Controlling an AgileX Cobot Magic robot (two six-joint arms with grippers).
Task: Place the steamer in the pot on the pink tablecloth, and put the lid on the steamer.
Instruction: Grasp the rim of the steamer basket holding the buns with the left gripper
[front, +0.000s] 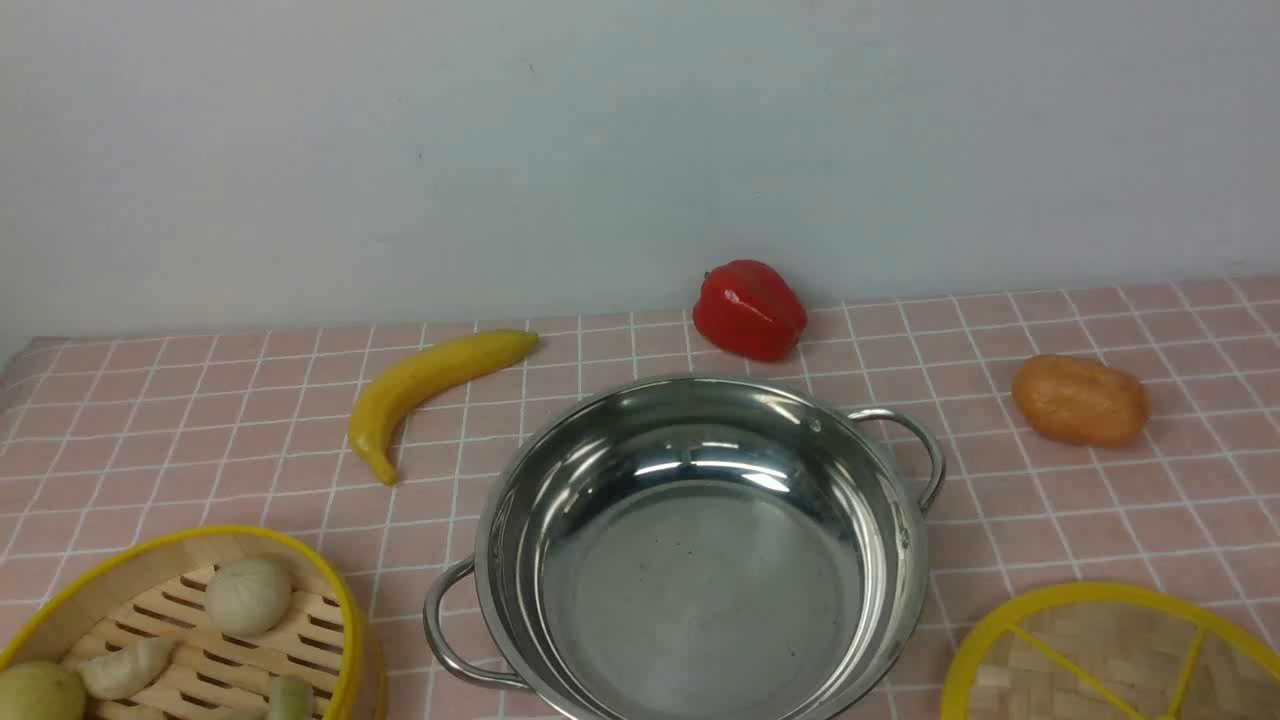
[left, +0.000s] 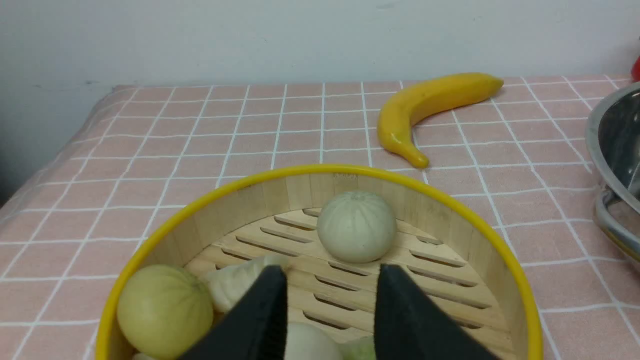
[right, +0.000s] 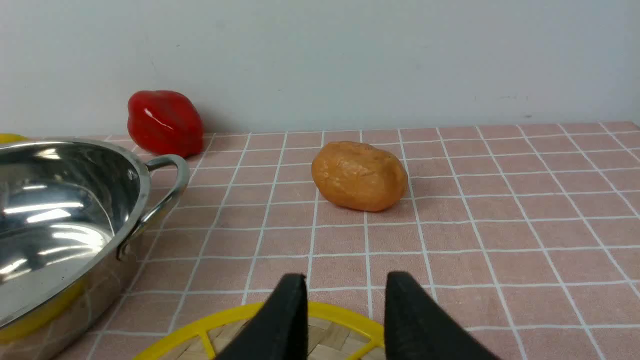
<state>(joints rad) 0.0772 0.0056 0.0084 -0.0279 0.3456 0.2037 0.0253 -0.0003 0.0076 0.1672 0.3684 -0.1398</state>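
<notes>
The steamer (front: 190, 625) sits at the front left of the pink tablecloth (front: 1100, 500), with pale buns and dumplings on its slatted floor. The shiny pot (front: 700, 545) stands empty in the middle. At the front right lies the lid (front: 1110, 655), flat on the cloth. Neither arm shows in the front view. My left gripper (left: 331, 272) hovers over the steamer (left: 450, 225), open, nothing between its fingers. Above the lid's far rim (right: 330, 312), my right gripper (right: 346, 282) is open and empty too. The pot's rim (left: 612, 145) and handle (right: 167, 187) show in the wrist views.
A yellow banana (front: 425, 385) lies behind the steamer, left of the pot. A red pepper (front: 750, 308) rests by the back wall. An orange potato-like lump (front: 1080, 400) lies to the right of the pot.
</notes>
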